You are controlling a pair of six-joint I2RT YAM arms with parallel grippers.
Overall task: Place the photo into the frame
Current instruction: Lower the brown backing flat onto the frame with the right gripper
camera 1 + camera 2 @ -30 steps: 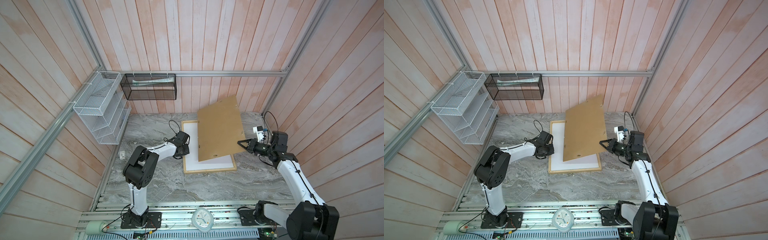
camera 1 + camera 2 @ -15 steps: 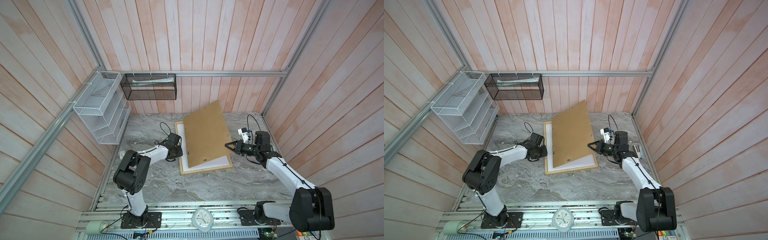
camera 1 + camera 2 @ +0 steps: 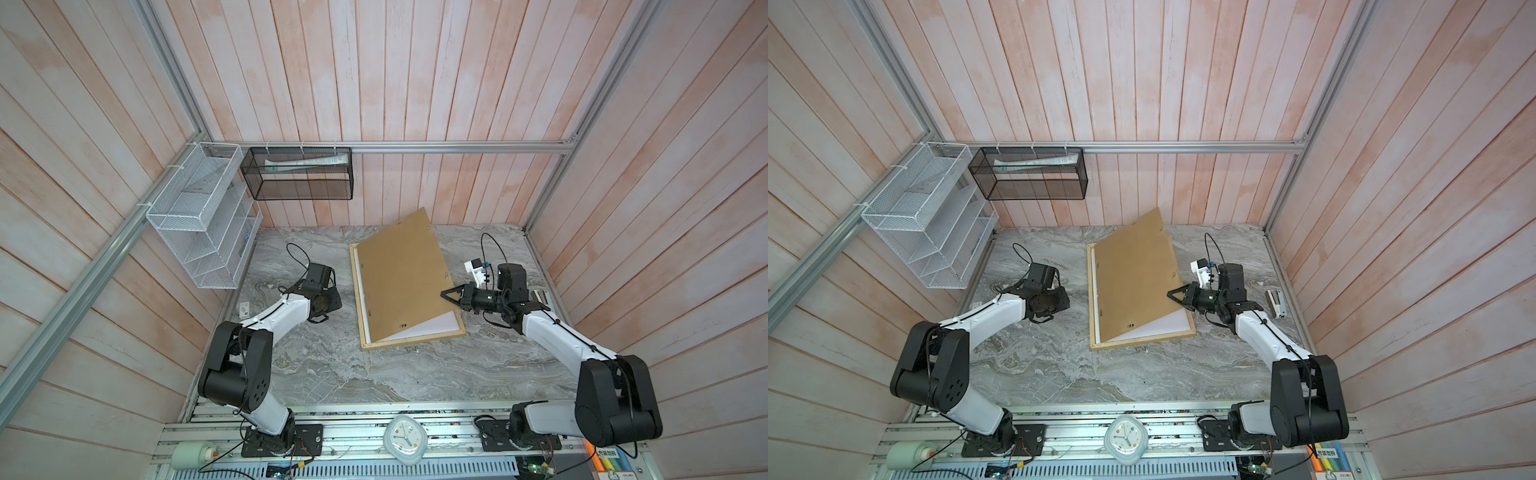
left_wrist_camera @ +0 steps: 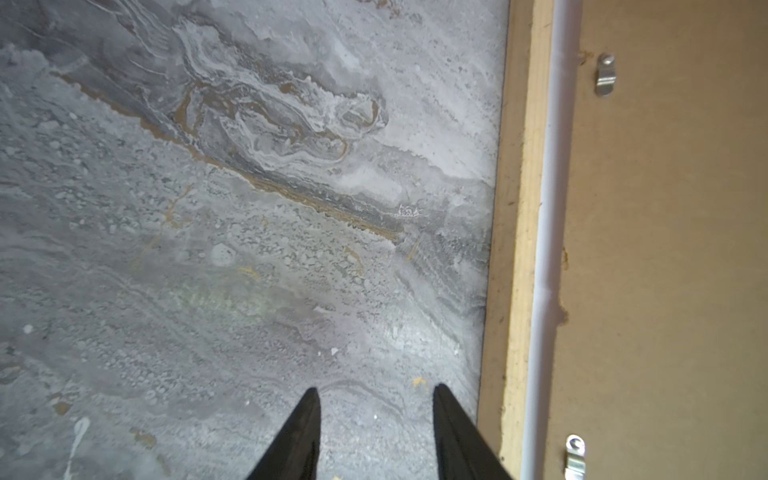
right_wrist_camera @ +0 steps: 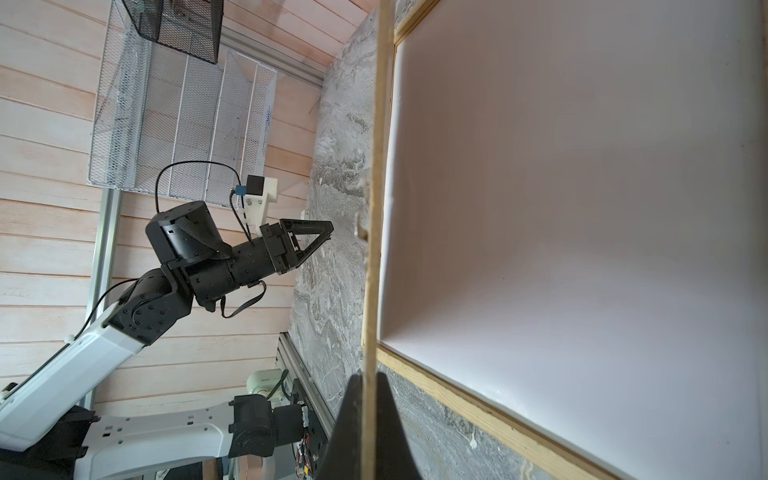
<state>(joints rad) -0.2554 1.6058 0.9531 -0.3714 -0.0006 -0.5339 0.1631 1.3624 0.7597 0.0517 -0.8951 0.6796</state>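
One frame (image 3: 415,339), one backing board (image 3: 401,278), two wire baskets (image 3: 199,216) (image 3: 297,174), one clock (image 3: 405,436).

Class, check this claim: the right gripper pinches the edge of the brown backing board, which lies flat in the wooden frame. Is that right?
No. The right gripper does pinch the edge of the brown backing board, but the board is tilted, its gripped side raised above the wooden frame with a white sheet showing beneath. Both top views show it.

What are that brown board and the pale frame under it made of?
The brown board is probably hardboard or fibreboard, matte: uniform tan face, thin edge, small shiny metal clips. The frame looks like bare pale wood, seemingly unvarnished: faint grain and dark specks show.
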